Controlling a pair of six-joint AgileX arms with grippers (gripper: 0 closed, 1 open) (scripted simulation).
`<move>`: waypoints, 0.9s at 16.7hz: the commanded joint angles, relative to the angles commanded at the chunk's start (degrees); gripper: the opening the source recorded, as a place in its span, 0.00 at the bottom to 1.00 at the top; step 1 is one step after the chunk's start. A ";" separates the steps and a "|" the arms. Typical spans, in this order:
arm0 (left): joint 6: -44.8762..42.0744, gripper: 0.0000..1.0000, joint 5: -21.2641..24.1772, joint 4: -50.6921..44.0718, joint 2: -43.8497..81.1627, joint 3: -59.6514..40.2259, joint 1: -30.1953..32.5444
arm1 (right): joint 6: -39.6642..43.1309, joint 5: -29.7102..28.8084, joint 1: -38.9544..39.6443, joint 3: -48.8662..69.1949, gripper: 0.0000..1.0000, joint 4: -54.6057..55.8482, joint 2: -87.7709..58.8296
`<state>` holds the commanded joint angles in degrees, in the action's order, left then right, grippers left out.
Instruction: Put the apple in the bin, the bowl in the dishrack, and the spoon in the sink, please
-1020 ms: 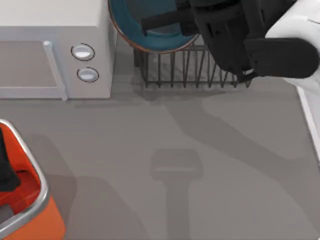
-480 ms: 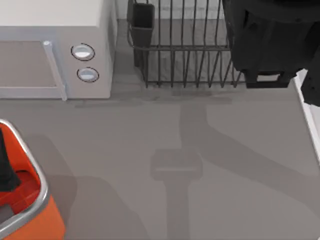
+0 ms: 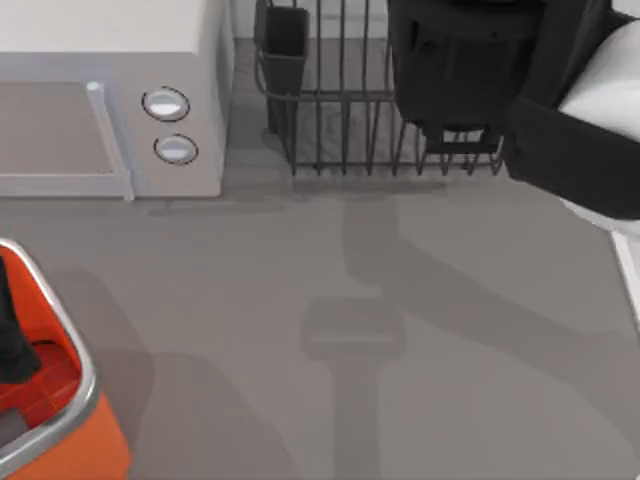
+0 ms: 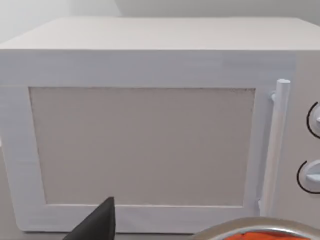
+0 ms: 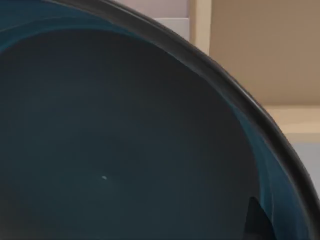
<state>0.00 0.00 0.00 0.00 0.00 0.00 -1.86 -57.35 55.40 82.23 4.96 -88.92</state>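
Bowl (image 5: 125,150), dark blue-teal inside with a thin dark rim; whether the right tool grips it, I cannot tell.

One microwave (image 3: 110,100) with two knobs (image 3: 166,103). One dishrack (image 3: 350,110), one cup (image 3: 287,40), one orange bin (image 3: 55,420). One bowl (image 5: 115,145), seemingly.

A rendered kitchen counter: microwave (image 3: 110,100), wire dishrack (image 3: 340,110), orange bin (image 3: 60,420).

Dark teal bowl (image 5: 125,150), bright orange bin (image 3: 70,440) with silver rim, dark grey dishrack (image 3: 340,120), white microwave (image 3: 110,90)
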 joint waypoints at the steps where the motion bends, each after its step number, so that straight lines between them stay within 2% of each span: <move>1: 0.00 1.00 0.00 0.00 0.00 0.00 0.00 | 0.06 1.47 -1.61 -0.31 0.00 3.00 -2.68; 9: 0.00 1.00 0.00 0.00 0.00 0.00 0.00 | 0.83 16.56 -16.61 -5.04 0.00 31.76 -25.25; 11: 0.00 1.00 0.00 0.00 0.00 0.00 0.00 | 0.84 18.78 -18.74 -5.70 0.00 34.64 -27.77; 15: 0.00 1.00 0.00 0.00 0.00 0.00 0.00 | 0.84 19.24 -19.19 -5.85 0.00 35.19 -28.22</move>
<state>0.00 0.00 0.00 0.00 0.00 0.00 -1.02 -38.11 36.21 76.38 40.15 -117.14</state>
